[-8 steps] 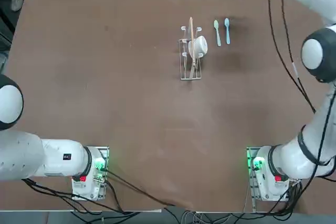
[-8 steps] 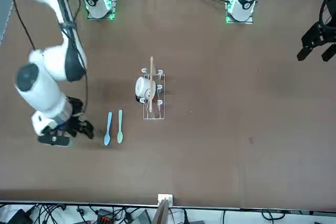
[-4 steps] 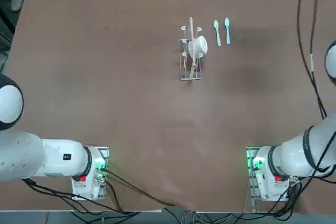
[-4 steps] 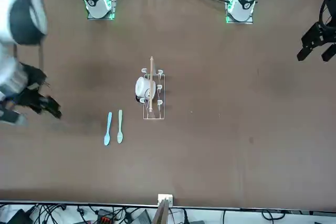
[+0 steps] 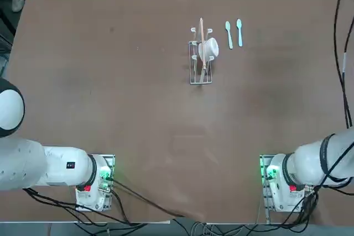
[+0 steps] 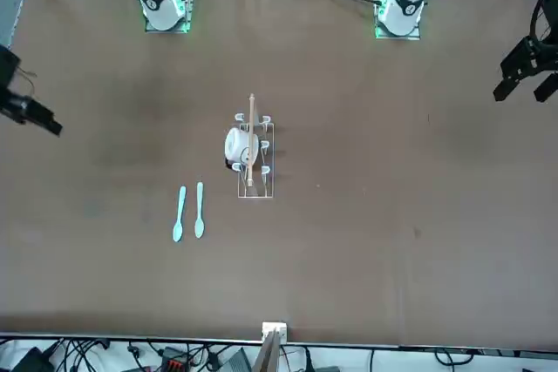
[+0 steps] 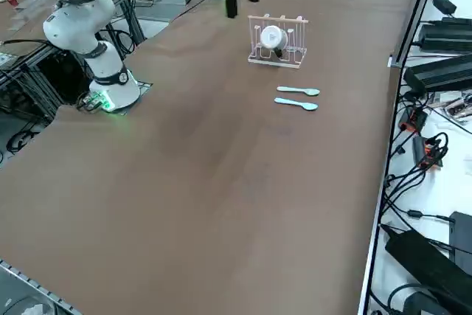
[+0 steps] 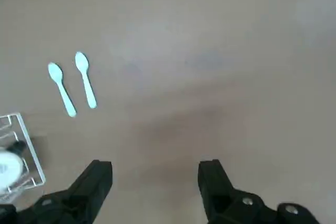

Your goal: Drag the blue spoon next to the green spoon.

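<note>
Moved since earlier: the right arm is pulling back from the spoons, which are lying just as they were; its right gripper (image 8: 155, 182) is now hanging well away from them, at the table's edge in the front view.
Right gripper: its fingers (image 8: 94, 179) are standing wide apart and holding nothing.
Blue spoon (image 5: 239, 31): it is lying flat on the table (image 5: 110, 92), parallel to the green spoon (image 5: 228, 33) and just beside it, bowls at the same end.
Rack (image 5: 201, 54): it is standing on the green spoon's other side, carrying what is probably a small white cup.
Step in hand: the drag is looking finished, so the arm is best kept lifting clear, high above both spoons and the rack.
</note>
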Action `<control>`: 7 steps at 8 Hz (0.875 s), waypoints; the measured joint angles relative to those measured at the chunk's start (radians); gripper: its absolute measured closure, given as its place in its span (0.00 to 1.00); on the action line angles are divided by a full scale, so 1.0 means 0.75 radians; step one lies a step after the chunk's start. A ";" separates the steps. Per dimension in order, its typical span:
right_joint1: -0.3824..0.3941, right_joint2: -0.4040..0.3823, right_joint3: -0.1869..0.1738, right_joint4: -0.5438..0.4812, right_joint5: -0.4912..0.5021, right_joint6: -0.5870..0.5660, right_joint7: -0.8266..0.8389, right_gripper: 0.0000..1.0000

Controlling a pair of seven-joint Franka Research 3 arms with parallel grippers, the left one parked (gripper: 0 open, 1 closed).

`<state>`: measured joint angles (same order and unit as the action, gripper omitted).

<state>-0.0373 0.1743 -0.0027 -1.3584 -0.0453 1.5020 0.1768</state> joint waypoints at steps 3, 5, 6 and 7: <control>-0.005 -0.075 0.004 -0.127 0.000 0.021 -0.003 0.00; -0.005 -0.109 0.011 -0.156 0.000 0.023 -0.003 0.00; -0.005 -0.111 0.011 -0.160 0.000 0.026 -0.005 0.00; -0.005 -0.109 0.011 -0.163 0.000 0.030 -0.009 0.00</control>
<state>-0.0413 0.0926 0.0054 -1.4806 -0.0453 1.5246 0.1705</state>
